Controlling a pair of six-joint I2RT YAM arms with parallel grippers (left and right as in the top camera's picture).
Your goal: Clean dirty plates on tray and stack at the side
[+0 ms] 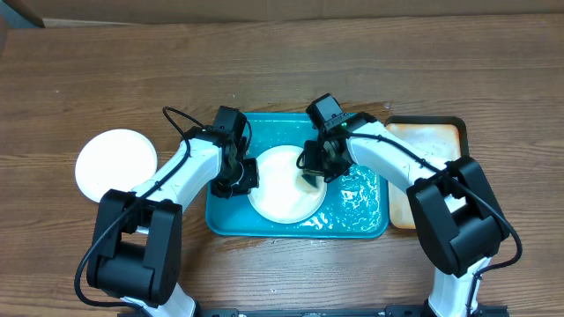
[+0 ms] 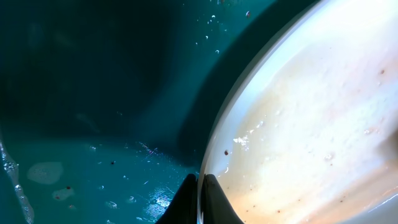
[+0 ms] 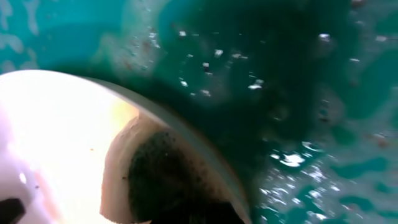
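A brown wood-grain desk (image 1: 264,53) fills nearly all of the overhead view, so only a strip of the room beyond it shows along the top edge. The teal tray (image 1: 363,201) lies at the middle of the desk. Its floor is wet and glossy, with white glints and droplets gathered on its right half.

A white plate (image 1: 278,189) sits in the tray, left of centre, with faint brownish film and small dark specks on its face. A second plate (image 1: 115,163), white and round, lies on the bare wood well to the left, apart from the tray. A smaller black-rimmed tray (image 1: 432,145) with a cream, orange-stained inside lies just beside the teal tray's right edge.

The left arm (image 1: 176,172) reaches in to the plate's left edge. In the left wrist view the left jaws are closed tight on the rim, with a dark fingertip (image 2: 184,205) on either side of it.

The right arm (image 1: 388,150) comes in over the plate's right part. Its wrist view shows a dark speckled mass (image 3: 161,180) against the plate. The right jaws are shut, and they hold this mass, a sponge.
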